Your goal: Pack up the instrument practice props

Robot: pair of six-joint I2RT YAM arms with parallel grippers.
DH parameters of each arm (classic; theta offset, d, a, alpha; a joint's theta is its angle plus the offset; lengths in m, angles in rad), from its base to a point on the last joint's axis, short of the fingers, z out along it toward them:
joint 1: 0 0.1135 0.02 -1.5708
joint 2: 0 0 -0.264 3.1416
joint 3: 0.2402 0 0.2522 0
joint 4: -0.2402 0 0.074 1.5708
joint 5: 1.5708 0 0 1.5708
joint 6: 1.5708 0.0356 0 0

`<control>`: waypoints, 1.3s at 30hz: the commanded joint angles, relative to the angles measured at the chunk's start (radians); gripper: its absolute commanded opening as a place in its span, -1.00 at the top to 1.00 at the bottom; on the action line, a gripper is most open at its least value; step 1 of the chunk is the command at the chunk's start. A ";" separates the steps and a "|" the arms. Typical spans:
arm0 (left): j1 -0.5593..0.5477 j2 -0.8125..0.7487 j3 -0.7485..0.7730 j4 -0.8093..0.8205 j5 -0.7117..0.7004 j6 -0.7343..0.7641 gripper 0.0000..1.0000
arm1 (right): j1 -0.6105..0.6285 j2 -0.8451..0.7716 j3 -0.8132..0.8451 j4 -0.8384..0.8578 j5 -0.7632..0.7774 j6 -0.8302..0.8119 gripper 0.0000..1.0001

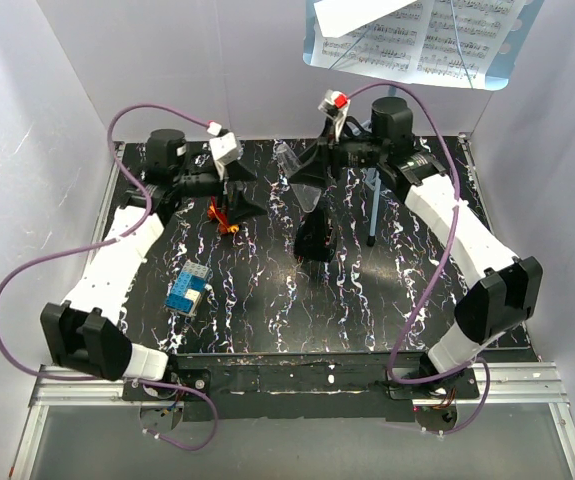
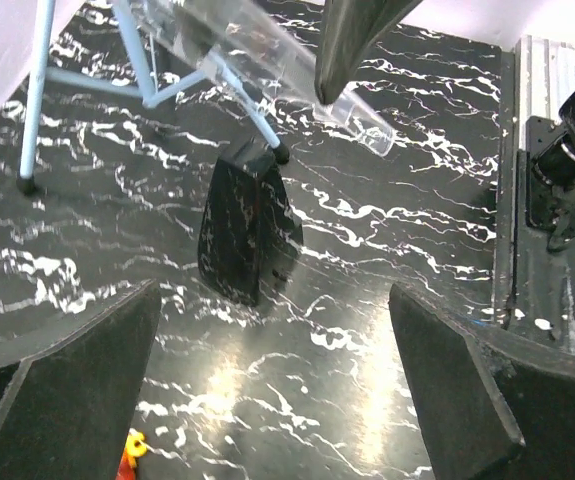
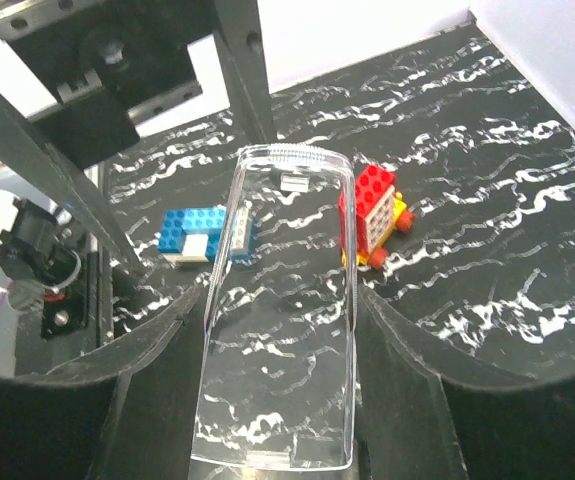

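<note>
**Item: music stand** (image 1: 372, 205), light blue. It stands on its tripod legs (image 2: 37, 90) at the back right of the tabletop (image 1: 267, 320). The pole is upright, so the long axis is vertical. The perforated plate (image 1: 512, 65) sits high near the back wall.

**Item: sheet music** (image 1: 447, 45), white printed pages. They rest on the plate, well above the tabletop.

**Right end effector** (image 1: 309, 185): closed around a clear plastic case (image 3: 282, 230), gripped across its short width. The pole lies just to this arm's right and the pages above and behind it. This arm is the nearer one, but it is occupied.

**Left end effector** (image 2: 277, 370): fingers spread wide, nothing between them. The stand's legs lie ahead of it, past a black object (image 2: 242, 230) on the tabletop. This arm is the farther one.

**Judgement:** the free arm must reach across to the pole or up to the pages. Otherwise the right arm must first set the case down.

**Other:** blue blocks (image 3: 199, 232) and a red block toy (image 3: 372, 212) sit on the left half.
</note>
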 commanded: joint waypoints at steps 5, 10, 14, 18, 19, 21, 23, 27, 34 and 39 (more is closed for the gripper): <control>-0.102 0.175 0.125 0.088 -0.027 0.110 -0.96 | -0.098 -0.192 -0.168 0.054 -0.078 -0.196 0.97; -0.136 0.281 0.252 0.100 0.024 0.166 -0.96 | -0.127 -0.265 -0.298 0.180 0.081 -0.110 0.97; -0.186 0.312 0.274 0.201 -0.016 0.059 -0.96 | -0.110 -0.262 -0.323 0.330 0.291 0.008 0.97; -0.233 0.286 0.242 0.274 -0.075 -0.052 -0.96 | -0.066 -0.223 -0.280 0.354 0.412 -0.036 0.97; -0.234 0.278 0.230 0.292 -0.082 -0.069 -0.96 | -0.056 -0.215 -0.277 0.360 0.452 -0.036 0.97; -0.237 0.270 0.213 0.323 -0.091 -0.110 -0.96 | -0.041 -0.192 -0.262 0.365 0.509 -0.015 0.97; -0.243 0.272 0.205 0.355 -0.130 -0.171 -0.96 | -0.024 -0.164 -0.242 0.362 0.534 0.030 0.97; -0.292 0.252 0.159 0.375 -0.344 -0.192 -0.96 | 0.002 -0.149 -0.217 0.371 0.509 0.053 0.97; -0.302 0.201 0.086 0.380 -0.524 -0.172 -0.96 | 0.005 -0.189 -0.233 0.334 0.488 0.037 0.97; -0.302 0.198 0.082 0.393 -0.597 -0.205 -0.96 | 0.004 -0.201 -0.248 0.302 0.466 0.024 0.97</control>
